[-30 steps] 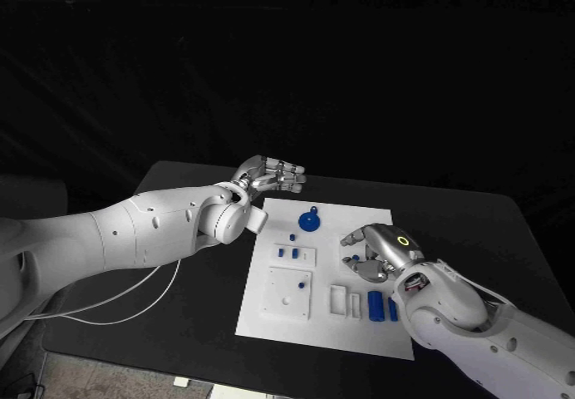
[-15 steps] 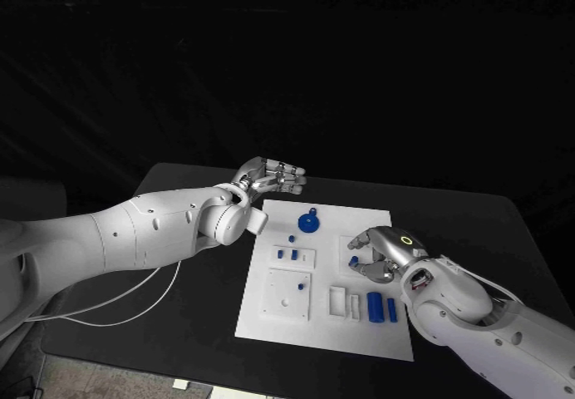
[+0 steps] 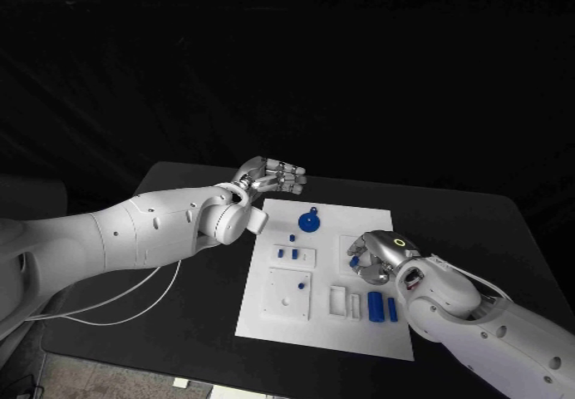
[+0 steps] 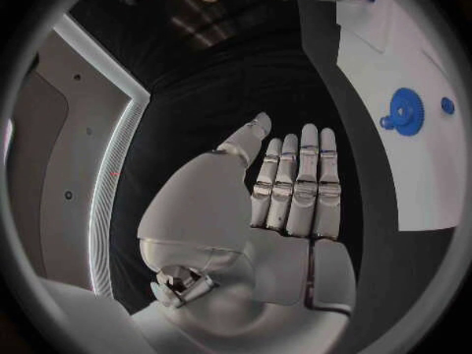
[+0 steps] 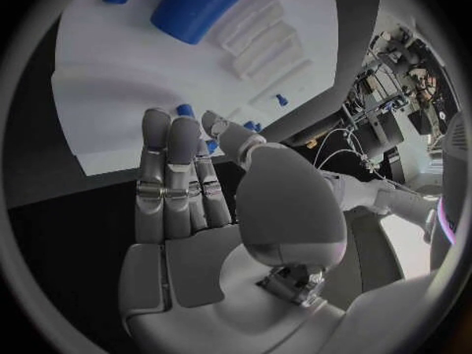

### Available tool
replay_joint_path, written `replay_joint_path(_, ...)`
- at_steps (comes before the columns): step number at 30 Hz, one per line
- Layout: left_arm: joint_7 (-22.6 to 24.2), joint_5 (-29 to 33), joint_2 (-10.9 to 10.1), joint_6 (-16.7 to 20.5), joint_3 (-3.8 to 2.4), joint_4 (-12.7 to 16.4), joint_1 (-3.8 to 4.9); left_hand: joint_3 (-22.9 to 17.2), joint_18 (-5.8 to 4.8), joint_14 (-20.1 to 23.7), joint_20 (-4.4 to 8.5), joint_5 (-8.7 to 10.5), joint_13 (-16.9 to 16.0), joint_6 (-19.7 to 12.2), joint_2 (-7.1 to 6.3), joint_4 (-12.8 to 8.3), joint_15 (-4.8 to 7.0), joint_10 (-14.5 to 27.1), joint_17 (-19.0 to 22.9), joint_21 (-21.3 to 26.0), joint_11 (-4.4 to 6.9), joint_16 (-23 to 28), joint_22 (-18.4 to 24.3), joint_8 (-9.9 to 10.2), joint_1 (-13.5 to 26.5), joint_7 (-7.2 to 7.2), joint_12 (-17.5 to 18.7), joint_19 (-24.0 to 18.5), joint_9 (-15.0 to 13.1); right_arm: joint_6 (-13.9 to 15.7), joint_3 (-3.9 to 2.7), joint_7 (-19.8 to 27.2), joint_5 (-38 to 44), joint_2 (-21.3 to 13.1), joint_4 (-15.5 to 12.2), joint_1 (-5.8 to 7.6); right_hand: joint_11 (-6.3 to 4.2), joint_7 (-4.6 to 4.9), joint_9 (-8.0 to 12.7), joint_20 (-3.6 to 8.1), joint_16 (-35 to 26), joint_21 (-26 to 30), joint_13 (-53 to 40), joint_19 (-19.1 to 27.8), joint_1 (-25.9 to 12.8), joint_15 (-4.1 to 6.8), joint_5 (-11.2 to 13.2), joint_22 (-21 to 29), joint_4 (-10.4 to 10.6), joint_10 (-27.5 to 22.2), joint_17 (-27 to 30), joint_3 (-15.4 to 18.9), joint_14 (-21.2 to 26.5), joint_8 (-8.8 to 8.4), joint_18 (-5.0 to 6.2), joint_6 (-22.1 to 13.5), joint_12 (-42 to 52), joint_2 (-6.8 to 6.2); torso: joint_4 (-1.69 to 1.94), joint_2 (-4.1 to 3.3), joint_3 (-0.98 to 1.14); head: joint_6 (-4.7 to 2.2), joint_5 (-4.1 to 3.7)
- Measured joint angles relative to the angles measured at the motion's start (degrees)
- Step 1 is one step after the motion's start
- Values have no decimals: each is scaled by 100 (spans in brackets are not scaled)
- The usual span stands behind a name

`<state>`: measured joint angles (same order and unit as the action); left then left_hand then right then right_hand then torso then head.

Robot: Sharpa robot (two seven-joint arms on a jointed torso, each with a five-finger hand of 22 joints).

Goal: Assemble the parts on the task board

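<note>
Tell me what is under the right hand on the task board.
The right hand hovers over the task board. A small blue part peeks out beside its fingers. Whatever else lies beneath the palm is covered.

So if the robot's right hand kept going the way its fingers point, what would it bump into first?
Probably a small blue part standing on the white task board. In the right wrist view the right hand has its fingertips just short of that piece. The gap is hard to judge.
</note>
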<state>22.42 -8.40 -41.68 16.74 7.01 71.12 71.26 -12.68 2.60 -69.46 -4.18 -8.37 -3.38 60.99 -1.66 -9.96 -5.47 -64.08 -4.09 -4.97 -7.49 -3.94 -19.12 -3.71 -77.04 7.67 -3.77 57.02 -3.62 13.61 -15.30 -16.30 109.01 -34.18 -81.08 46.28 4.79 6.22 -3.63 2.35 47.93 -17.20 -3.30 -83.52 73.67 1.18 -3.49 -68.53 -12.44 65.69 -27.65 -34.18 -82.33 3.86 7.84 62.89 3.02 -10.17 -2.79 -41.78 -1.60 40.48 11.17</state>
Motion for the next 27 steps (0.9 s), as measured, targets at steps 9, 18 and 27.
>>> replay_joint_path(9,-4,0,-3,-3,0,-6,0,0,0,0,0,0,0,0,0,0,0,0,0,0,0,0,21,0,0,0,0,0,0,-38,13,-6,53,42,94,8,-117,-17,-3,52,23,-171,1,-10,-59,47,38,-158,43,487,-35,-277,-5,-3,-28,381,1,59,-7,0,4,13,13)
replay_joint_path(18,-5,0,1,-7,0,-12,0,14,0,0,0,0,0,0,0,14,0,0,0,0,0,0,31,0,0,0,0,0,0,13,32,-35,125,66,120,13,-257,-124,-18,205,23,-354,-5,-20,48,181,44,-304,18,989,-66,-153,5,-40,-93,802,21,230,-10,1,7,20,7)
replay_joint_path(27,-7,0,1,-10,-1,-23,0,20,0,0,0,0,0,0,0,20,0,0,0,0,0,0,41,0,0,0,0,0,0,194,52,-83,180,83,121,-3,-244,-181,-18,280,23,-444,-49,-31,6,261,62,-416,-32,1102,-100,-173,-16,-34,-169,993,19,328,-7,1,5,29,-9)
